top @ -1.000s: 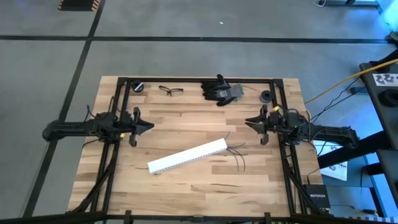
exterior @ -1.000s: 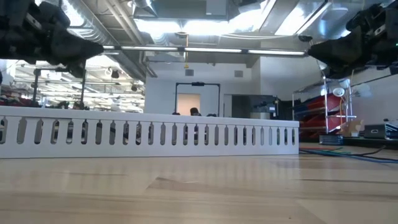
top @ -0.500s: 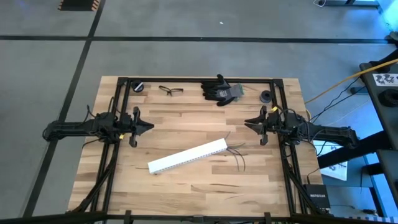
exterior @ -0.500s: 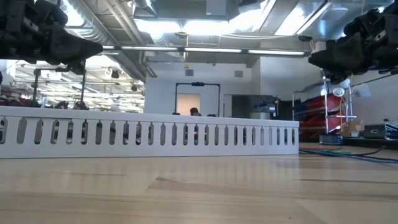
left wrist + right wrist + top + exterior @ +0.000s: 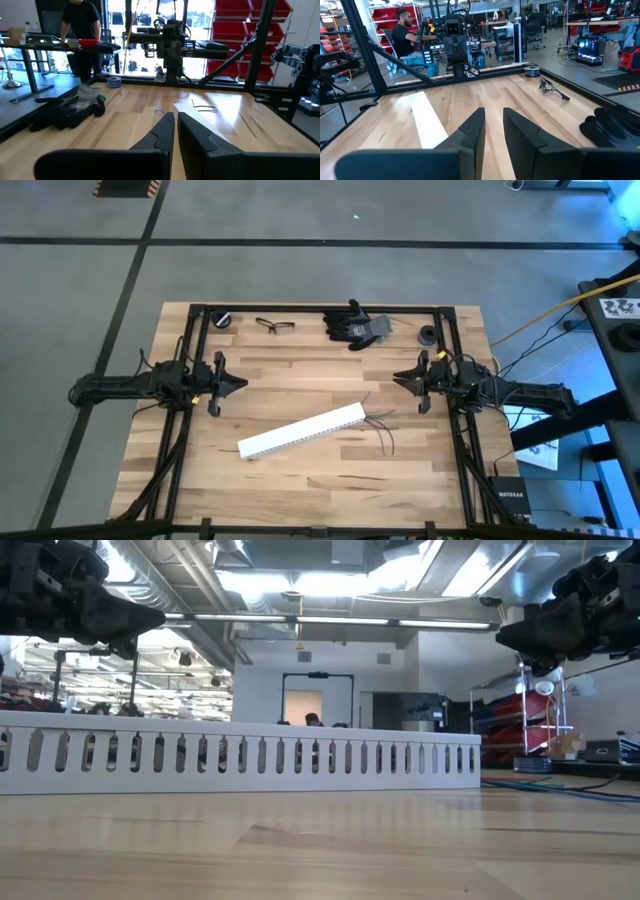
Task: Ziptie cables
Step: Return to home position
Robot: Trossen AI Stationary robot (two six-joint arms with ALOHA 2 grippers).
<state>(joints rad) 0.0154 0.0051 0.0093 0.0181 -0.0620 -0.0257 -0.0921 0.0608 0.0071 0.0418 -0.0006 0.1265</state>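
Note:
The cables (image 5: 383, 427), a few thin dark wires, lie loose on the wooden table right of its middle, beside the right end of a long white slotted strip (image 5: 300, 432). They also show in the left wrist view (image 5: 202, 106). My left gripper (image 5: 243, 383) hovers over the table's left half, shut and empty, pointing right. My right gripper (image 5: 397, 376) hovers over the right half, pointing left, a little farther back than the cables. Its fingers (image 5: 475, 127) stand slightly apart and hold nothing.
The white strip stands across the low view (image 5: 240, 755). Black gloves (image 5: 355, 326), safety glasses (image 5: 273, 325) and two small dark rolls (image 5: 222, 319) (image 5: 428, 334) lie along the far edge. People show in the room beyond the table.
My right gripper has sunk a little. Nothing else has moved.

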